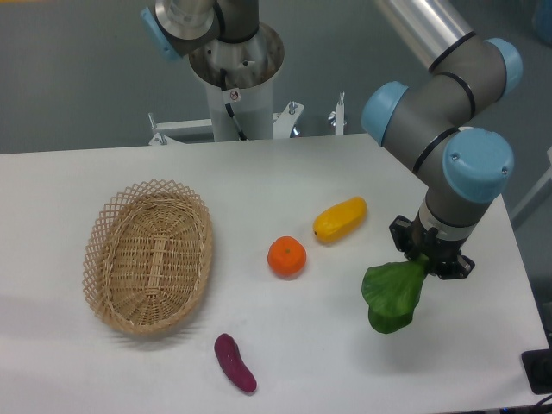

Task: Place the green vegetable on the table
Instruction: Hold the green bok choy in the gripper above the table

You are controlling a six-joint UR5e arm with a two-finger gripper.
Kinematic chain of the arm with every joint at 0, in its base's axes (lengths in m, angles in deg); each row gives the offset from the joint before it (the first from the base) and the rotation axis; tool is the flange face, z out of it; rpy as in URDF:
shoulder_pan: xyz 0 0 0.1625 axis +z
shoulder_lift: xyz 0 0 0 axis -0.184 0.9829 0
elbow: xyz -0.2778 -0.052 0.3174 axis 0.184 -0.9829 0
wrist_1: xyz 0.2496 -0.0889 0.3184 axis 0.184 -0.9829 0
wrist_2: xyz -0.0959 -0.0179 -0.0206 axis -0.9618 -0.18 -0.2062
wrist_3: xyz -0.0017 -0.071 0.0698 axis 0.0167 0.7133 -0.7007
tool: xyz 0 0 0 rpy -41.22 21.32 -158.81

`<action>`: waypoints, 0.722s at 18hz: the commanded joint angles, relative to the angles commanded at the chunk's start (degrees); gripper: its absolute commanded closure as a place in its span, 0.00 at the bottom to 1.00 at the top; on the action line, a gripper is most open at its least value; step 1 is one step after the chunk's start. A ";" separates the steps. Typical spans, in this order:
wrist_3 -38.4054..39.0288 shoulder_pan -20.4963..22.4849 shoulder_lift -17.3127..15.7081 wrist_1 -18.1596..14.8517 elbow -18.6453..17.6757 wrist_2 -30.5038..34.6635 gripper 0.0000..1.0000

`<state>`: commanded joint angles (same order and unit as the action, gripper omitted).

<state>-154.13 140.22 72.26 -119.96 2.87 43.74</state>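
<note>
The green vegetable (394, 297) is a glossy leafy toy at the right side of the white table (285, 181). Its stem end sits up between the fingers of my gripper (424, 257), which is shut on it. The broad leaf hangs down and to the left of the gripper, low over the tabletop. Whether the leaf touches the surface I cannot tell. The stem itself is mostly hidden by the black fingers.
An oval wicker basket (148, 255) lies at the left. An orange (286, 257) and a yellow oblong fruit (340, 219) sit mid-table, left of the gripper. A purple eggplant (235, 363) lies near the front edge. The table's right edge is close to the gripper.
</note>
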 joint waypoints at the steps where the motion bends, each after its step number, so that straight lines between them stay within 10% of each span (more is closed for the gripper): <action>1: 0.00 0.00 0.00 0.00 0.00 0.00 0.73; 13: 4.20 -2.10 0.53 -0.18 0.79 1.85 0.73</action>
<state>-149.92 138.12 72.79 -120.14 3.66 45.59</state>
